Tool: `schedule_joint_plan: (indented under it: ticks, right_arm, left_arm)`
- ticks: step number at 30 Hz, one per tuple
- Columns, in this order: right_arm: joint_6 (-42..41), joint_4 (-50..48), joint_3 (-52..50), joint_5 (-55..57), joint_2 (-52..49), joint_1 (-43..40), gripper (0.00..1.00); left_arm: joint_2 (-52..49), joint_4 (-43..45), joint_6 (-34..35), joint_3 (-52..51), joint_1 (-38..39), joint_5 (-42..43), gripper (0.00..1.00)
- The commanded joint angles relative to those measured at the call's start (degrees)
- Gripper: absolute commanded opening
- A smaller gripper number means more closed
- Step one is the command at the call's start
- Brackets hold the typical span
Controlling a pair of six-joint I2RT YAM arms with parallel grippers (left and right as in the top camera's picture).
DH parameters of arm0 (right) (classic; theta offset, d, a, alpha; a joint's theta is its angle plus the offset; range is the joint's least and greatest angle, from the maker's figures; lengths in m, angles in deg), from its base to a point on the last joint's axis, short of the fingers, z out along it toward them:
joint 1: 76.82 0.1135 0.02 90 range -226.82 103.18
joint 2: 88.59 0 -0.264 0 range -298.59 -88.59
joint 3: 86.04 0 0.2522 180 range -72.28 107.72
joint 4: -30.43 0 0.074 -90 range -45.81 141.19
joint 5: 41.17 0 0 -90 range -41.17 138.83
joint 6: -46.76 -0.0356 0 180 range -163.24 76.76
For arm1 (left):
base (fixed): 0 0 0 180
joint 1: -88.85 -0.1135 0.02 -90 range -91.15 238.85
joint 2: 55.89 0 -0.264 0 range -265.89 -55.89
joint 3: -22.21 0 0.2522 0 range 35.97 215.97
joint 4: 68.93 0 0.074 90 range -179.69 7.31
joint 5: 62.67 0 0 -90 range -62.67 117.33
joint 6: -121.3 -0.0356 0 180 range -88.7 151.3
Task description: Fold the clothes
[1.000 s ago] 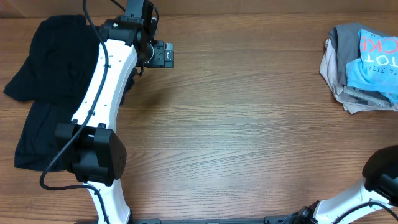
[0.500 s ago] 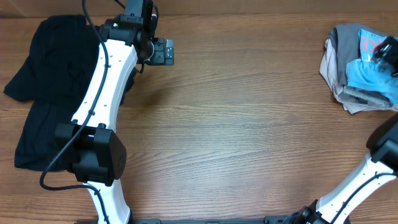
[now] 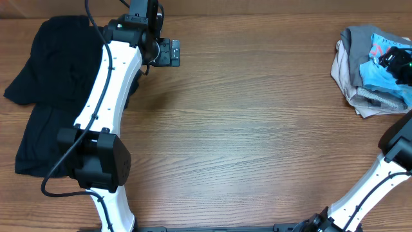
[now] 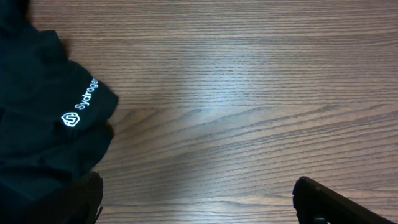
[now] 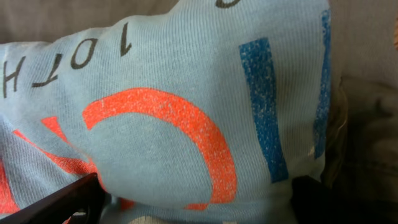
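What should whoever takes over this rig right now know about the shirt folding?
Left pincer: open, empty, above the table beside the black shirt.
Right pincer: open, low over the light blue T-shirt, fingers either side of its fabric, nothing gripped.
T-shirt: bunched on top of the grey and beige garments at the table's right edge.
Done: nothing folded yet.
Left: grip the T-shirt, bring it to the middle of the table, spread it, fold it.
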Motion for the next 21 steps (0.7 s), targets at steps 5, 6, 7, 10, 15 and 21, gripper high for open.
schedule_joint_plan:
  ticks: [5,6,7,10,15,21]
  right_arm:
    - [-0.20,1.49,-1.20,-4.07,12.90,0.44,1.00]
    - [-0.22,1.92,-1.20,-4.04,15.56,0.44,1.00]
    - [-0.22,2.45,-1.20,-4.04,17.79,0.44,1.00]
    - [-1.14,4.09,-1.20,-4.02,24.28,0.44,1.00]
    - [-1.97,8.52,-1.20,-5.20,33.83,0.81,1.00]
    - [-3.85,15.52,-1.20,-12.70,42.29,3.63,1.00]
  left_arm:
    - [-0.31,0.22,-0.92,-0.24,0.02,-0.59,1.00]
    - [-0.31,0.22,-0.94,-0.24,0.02,-0.61,1.00]
    - [-0.31,0.22,-0.92,-0.24,0.02,-0.59,1.00]
    - [-0.31,0.39,-0.92,-0.24,0.02,-0.59,1.00]
    - [-0.31,0.42,-0.92,-0.24,0.02,-0.57,1.00]
    - [-0.31,0.42,-0.92,-0.24,0.02,-0.57,1.00]
